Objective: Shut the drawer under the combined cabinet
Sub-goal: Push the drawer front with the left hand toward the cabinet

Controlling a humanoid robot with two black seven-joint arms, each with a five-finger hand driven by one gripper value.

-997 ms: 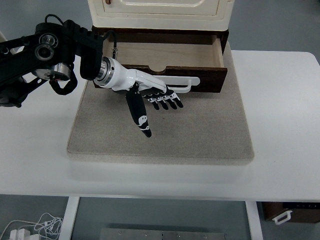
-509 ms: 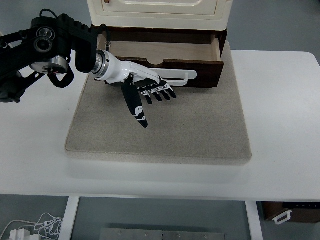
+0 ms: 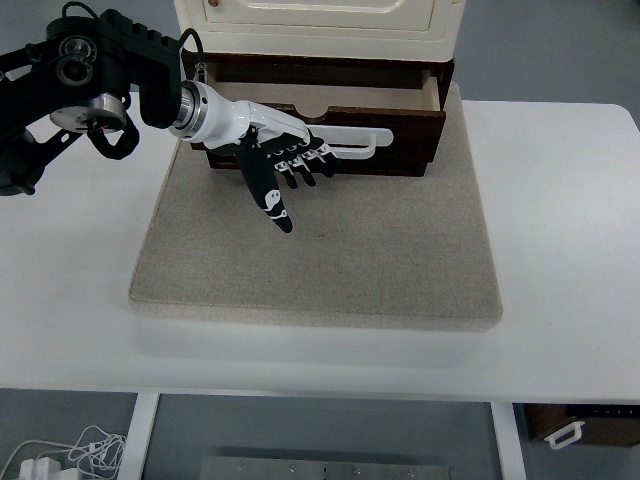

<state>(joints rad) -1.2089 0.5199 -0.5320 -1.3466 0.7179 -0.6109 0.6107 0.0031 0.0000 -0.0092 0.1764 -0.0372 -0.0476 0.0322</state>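
Since a second ago the drawer (image 3: pixel 330 125) has slid further back under the cream cabinet (image 3: pixel 320 25), and the left hand (image 3: pixel 290 165) has moved up with it toward the top of the frame. A white surface (image 3: pixel 560 250) fills most of the view, with a grey mat (image 3: pixel 320 250) on it; grey floor shows at the top corners, white cables (image 3: pixel 60 455) at lower left. No writing is readable. Dark brown with a pale interior and white bar handle (image 3: pixel 355 148), the drawer sits upper centre, partly open. Fingers are spread, flat against its front, gripping nothing
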